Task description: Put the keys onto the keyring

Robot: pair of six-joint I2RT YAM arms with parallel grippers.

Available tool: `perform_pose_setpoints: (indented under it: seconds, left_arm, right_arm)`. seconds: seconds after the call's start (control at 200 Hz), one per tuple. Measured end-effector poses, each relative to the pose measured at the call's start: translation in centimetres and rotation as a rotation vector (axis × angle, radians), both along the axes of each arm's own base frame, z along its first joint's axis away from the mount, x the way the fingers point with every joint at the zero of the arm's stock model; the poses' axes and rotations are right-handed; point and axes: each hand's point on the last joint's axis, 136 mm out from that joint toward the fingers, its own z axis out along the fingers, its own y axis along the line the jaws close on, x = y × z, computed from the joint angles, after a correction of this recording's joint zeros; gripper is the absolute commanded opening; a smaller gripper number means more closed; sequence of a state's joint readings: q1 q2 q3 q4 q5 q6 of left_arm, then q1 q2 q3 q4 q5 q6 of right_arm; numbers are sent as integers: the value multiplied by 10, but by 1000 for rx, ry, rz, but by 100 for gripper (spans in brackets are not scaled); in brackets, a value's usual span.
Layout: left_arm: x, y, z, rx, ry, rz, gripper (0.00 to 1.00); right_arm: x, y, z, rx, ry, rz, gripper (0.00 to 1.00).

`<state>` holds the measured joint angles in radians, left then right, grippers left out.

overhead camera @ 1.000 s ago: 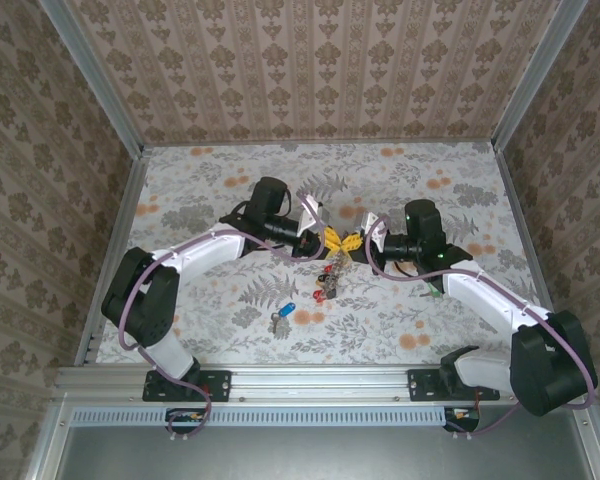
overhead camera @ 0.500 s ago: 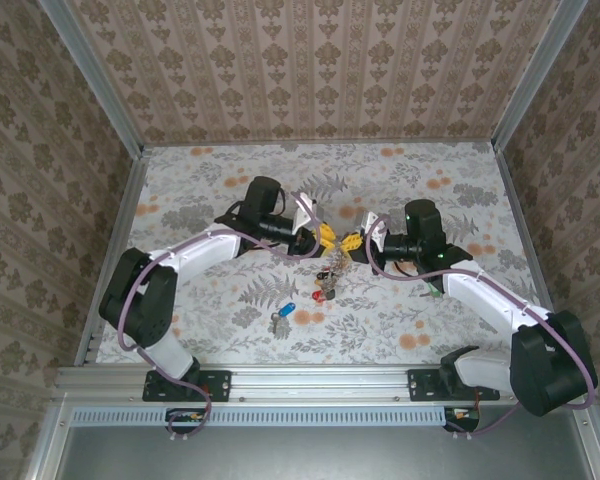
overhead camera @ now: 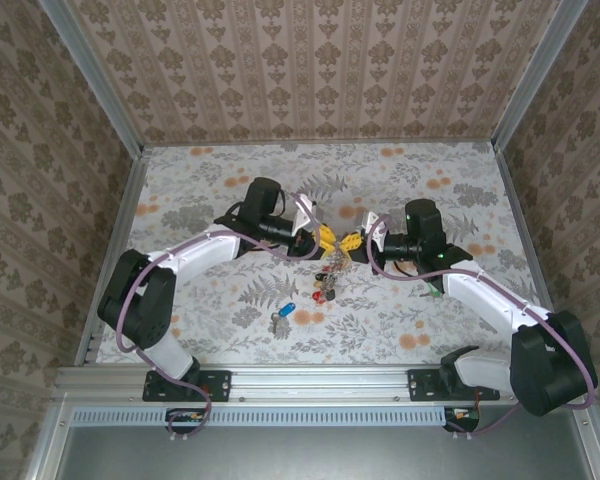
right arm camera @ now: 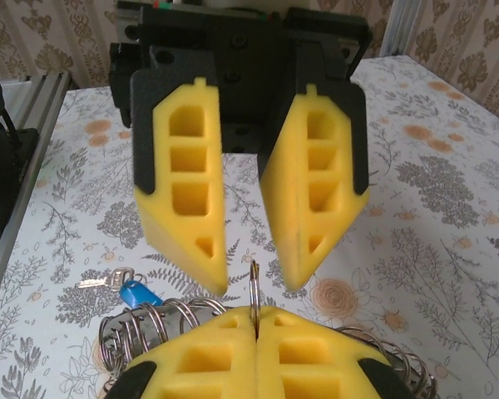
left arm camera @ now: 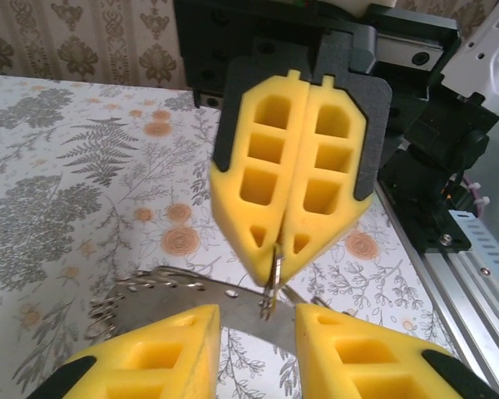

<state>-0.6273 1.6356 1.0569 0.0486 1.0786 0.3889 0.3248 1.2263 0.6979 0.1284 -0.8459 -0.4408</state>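
Comparing with a second ago, I see the left gripper [right arm camera: 254, 284] has eased back slightly, and its yellow foam fingers [left arm camera: 150, 357] now stand spread. The thin silver wire of the keyring [left arm camera: 162, 283] sits in the gap between them. The right gripper [right arm camera: 255, 320] has its cut-out foam pads pressed together, pinching that wire above mid-table. The blue-headed key [overhead camera: 287, 309] lies unmoved on the floral-patterned table [overhead camera: 430, 190], nearer the arm bases.
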Motion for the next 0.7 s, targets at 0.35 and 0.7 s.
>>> perform_pose_setpoints:
  seconds: [0.35,0.7]
  left_arm:
    - [-2,-4,3,-3,1,-14,17]
    - [-4,-8,5,-5,-18,-33,21]
  right_arm:
    - [-1,0,-2,0,6,0,0]
    - [-1,1,-4,14,34,3,0]
